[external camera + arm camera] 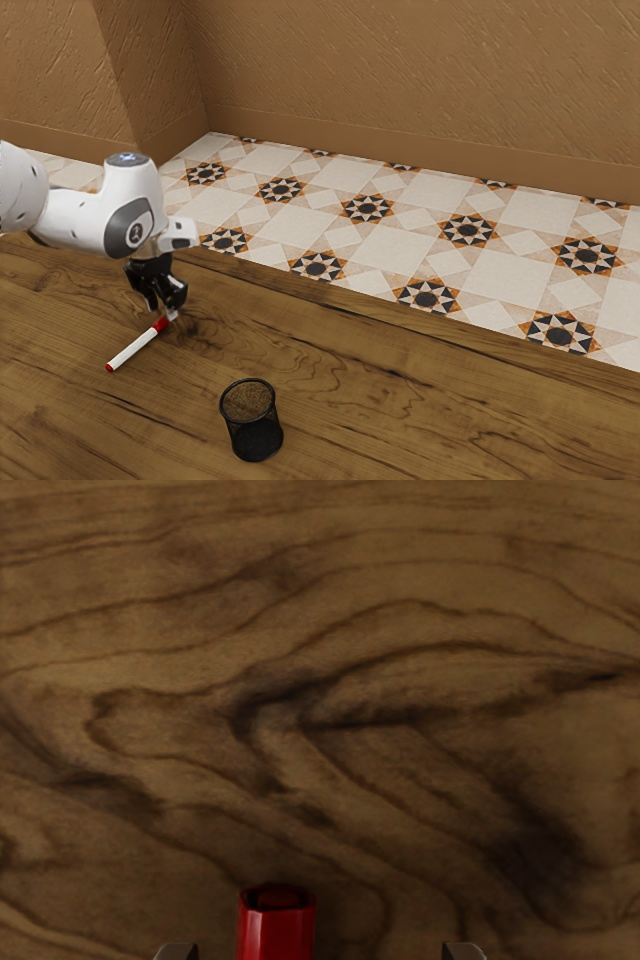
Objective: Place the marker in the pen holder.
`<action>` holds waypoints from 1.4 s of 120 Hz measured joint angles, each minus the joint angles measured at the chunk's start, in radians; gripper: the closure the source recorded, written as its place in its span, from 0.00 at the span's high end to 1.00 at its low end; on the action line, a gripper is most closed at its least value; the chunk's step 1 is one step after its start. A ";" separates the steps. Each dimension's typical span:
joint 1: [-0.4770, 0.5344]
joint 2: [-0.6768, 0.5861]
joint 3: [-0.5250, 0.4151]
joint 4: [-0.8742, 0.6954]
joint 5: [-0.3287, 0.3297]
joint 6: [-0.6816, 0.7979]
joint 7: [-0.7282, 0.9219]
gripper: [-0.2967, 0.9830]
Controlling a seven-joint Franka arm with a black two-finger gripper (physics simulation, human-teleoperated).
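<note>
My gripper [163, 308] is low over the table at the exterior view's left, at the red-capped end of the marker [137, 346]. The white marker lies on the wood, its other end pointing away from the hand. In the wrist view the open gripper [320, 953] has its tips far apart, and the marker's red cap [276, 930] is between them, with a gap on either side. The black mesh pen holder [252, 420] stands upright, apart from the marker, towards the exterior view's lower middle.
The wooden table [360, 390] carries these things. Beyond its far edge are a patterned tile floor [405, 245] and brown walls [400, 80].
</note>
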 joint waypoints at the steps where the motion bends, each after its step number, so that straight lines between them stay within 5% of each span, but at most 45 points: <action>1: 0.000 0.001 0.000 0.000 0.000 0.001 0.000 0.44; 96: 0.039 0.010 0.000 -0.079 -0.003 0.026 0.049 0.43; 140: 0.039 -0.004 0.000 -0.080 0.012 0.036 0.054 0.20; 168: -0.147 -0.244 0.000 -0.165 0.013 0.027 0.038 0.16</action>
